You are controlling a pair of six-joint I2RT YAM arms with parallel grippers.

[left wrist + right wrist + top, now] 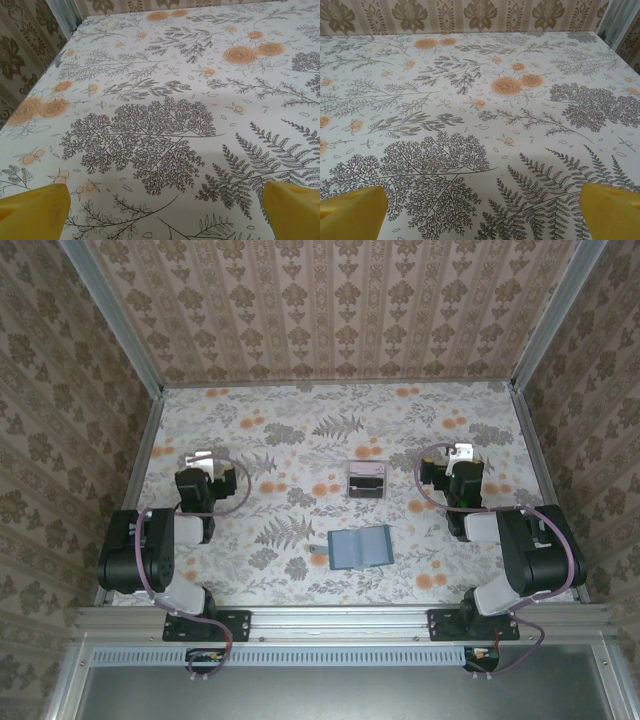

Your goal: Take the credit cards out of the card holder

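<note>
between the left tool (203, 457) and right tool (462, 451), both spread wide, the card holder (360, 547) lies open.

Open dark-teal card holder (360, 548) flat just below centre of the top frame, grey-blue inner pockets facing up, fold running roughly top to bottom, slightly rotated; credit cards too small to make out.

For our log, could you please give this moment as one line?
holder open, flat | tray beyond it | left pincer open | right pincer open
</note>
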